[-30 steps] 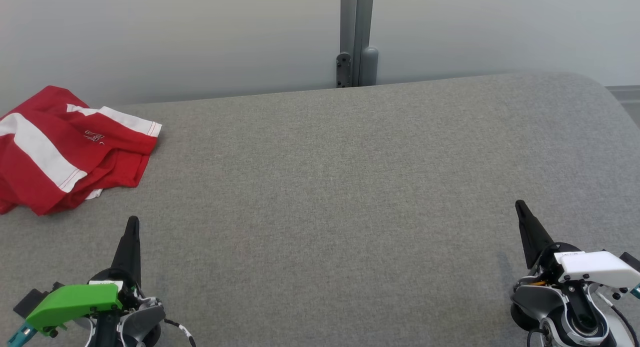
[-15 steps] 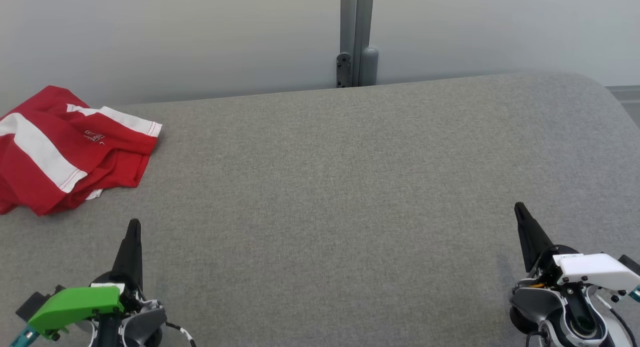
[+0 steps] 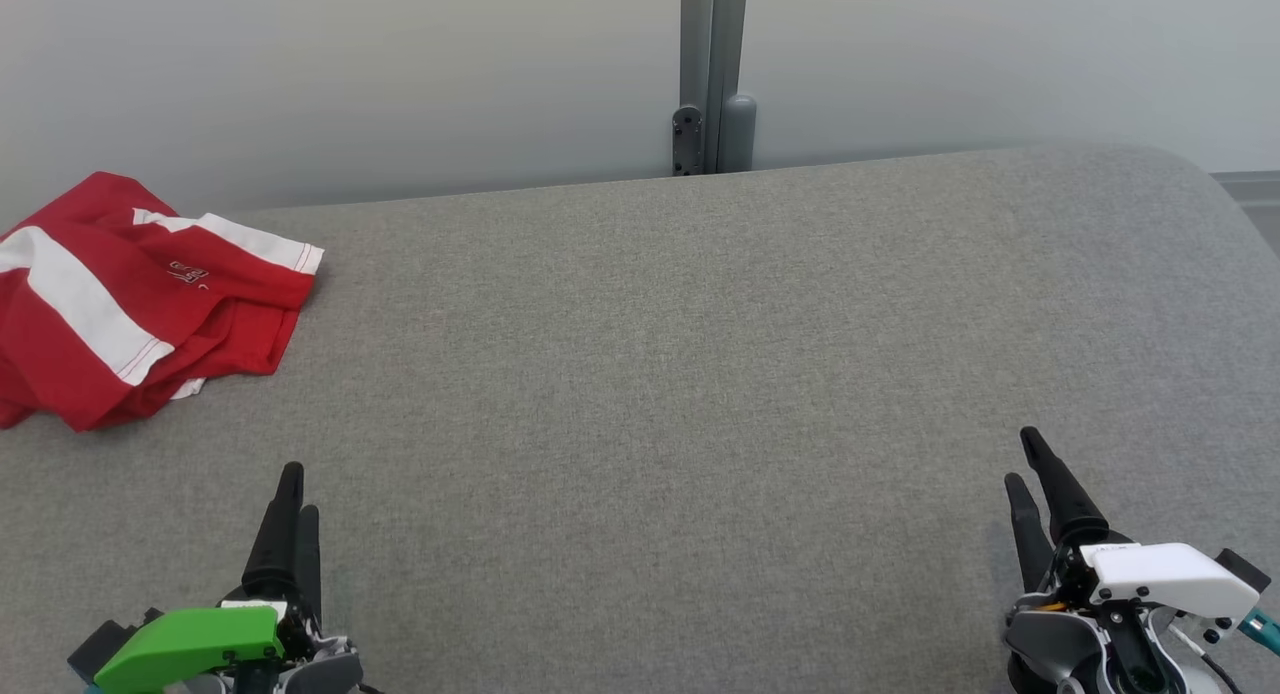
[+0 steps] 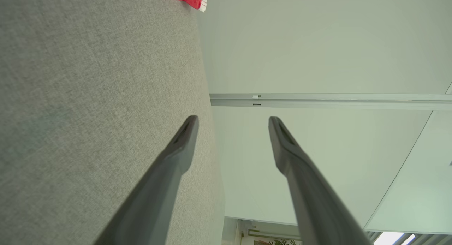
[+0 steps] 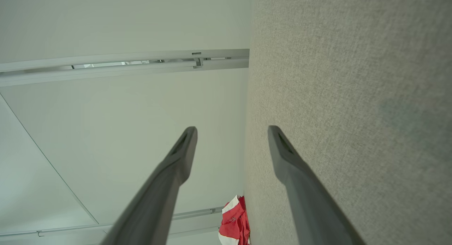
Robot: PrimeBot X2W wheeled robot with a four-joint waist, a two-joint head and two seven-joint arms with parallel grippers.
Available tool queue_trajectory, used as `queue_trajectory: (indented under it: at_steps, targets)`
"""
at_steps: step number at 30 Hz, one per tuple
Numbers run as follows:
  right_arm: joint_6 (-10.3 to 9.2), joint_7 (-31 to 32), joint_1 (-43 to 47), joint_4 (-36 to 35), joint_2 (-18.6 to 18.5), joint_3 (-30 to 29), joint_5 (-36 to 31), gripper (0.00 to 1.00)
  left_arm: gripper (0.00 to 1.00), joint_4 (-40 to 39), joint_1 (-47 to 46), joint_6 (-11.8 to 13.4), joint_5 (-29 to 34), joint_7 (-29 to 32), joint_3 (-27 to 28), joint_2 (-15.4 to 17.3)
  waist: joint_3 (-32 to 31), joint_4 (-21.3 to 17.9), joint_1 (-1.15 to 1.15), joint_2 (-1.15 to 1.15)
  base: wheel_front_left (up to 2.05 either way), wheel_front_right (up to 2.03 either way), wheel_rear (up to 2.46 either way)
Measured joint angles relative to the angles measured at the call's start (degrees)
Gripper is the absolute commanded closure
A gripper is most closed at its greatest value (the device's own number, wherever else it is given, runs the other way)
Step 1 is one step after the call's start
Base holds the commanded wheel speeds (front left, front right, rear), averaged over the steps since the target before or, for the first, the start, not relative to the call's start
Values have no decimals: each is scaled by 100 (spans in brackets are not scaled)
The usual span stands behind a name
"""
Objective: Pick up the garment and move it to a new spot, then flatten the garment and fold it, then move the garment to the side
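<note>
Both pairs of jaws stand spread and hold nothing: the left gripper (image 3: 297, 494) and the right gripper (image 3: 1020, 459) each show a clear gap between their fingers in the wrist views. The red garment with white stripes (image 3: 120, 304) lies bunched at about ten o'clock on the grey fabric-covered table (image 3: 700, 374), well apart from both grippers and roughly eleven o'clock from the left one. It runs past the left edge of the head view, so I cannot tell how much of it is there. I judge the pick-up not yet begun. My worry is the reach: a pinch that catches only one loose layer could drag the heap toward the table's far left edge, and fingertips driven down too steeply could snag the table's cloth cover. Both grippers sit low near the table's near edge, at seven and five o'clock, fingers pointing to twelve, rolled so one finger rides above the other.
</note>
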Motion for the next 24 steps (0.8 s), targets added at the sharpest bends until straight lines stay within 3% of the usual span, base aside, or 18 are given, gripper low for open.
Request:
queue_trajectory:
  at_steps: [11, 24]
  targets:
    - [0, -281, 59, -209, -5, 58, -593, 0, 0, -328, 36, 170, 690, -283, -205, 4, -7, -8, 0, 0, 0, 0, 0]
    - [0, -597, 116, -706, -12, 159, -2197, 0, 0, -808, 90, 486, 2190, -594, -432, 12, -20, -15, 0, 0, 0, 0, 0]
